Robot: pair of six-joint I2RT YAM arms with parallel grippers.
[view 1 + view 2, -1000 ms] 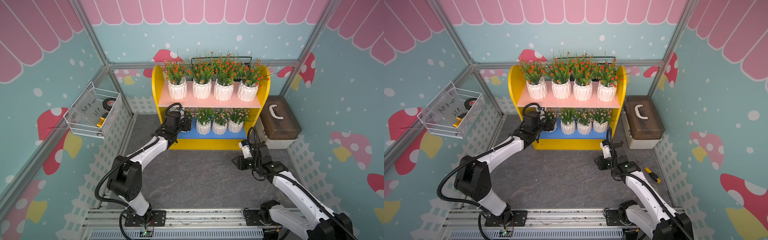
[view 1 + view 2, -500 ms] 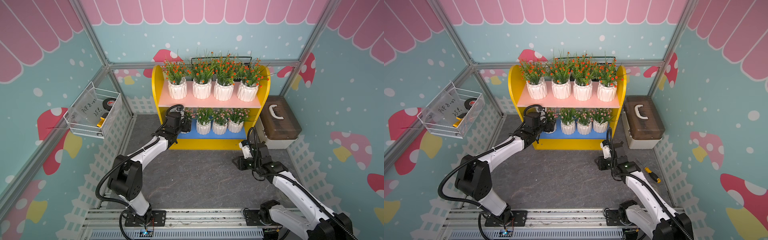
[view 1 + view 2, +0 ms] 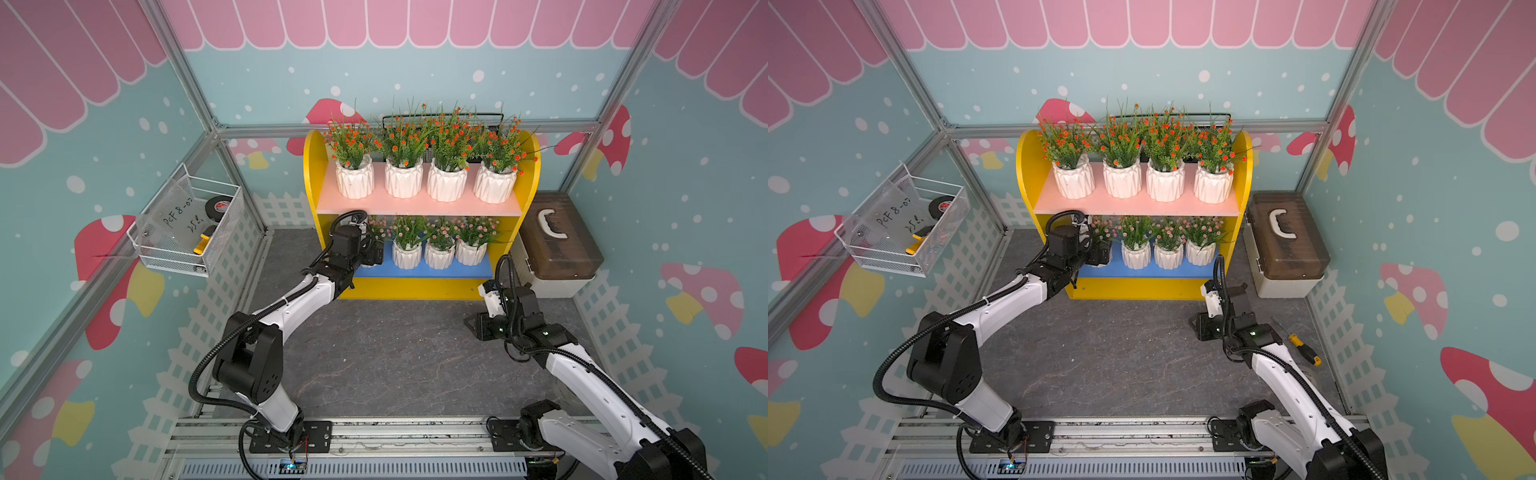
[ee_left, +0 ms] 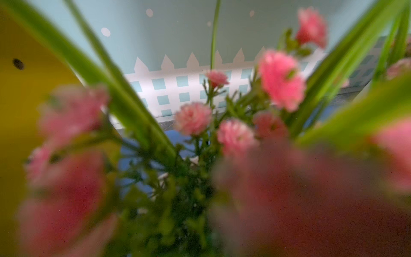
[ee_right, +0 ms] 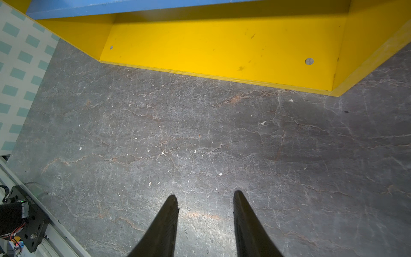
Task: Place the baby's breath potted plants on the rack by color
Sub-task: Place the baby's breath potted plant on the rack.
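Note:
The rack (image 3: 309, 174) stands at the back with yellow sides. Several baby's breath potted plants with orange-red flowers (image 3: 403, 178) line its pink shelf (image 3: 415, 206). On the blue shelf (image 3: 424, 272) three pink-flowered plants (image 3: 439, 257) stand in white pots. A further pink-flowered plant (image 3: 376, 227) is at that shelf's left end, where my left gripper (image 3: 372, 255) reaches in. Its pot and my jaws are hidden. The left wrist view is filled with blurred pink flowers (image 4: 281, 80). My right gripper (image 5: 205, 197) hangs open and holds nothing over the grey floor before the rack's base (image 5: 222, 51).
A white wire basket (image 3: 187, 232) with a tape roll hangs on the left wall. A brown-lidded box (image 3: 557, 245) sits right of the rack. A black wire basket (image 3: 440, 118) shows behind the top plants. A yellow-handled screwdriver (image 3: 1304, 349) lies by the right arm.
Both arms stay almost where they were; the left gripper remains at the blue shelf's left end by the pink plant.

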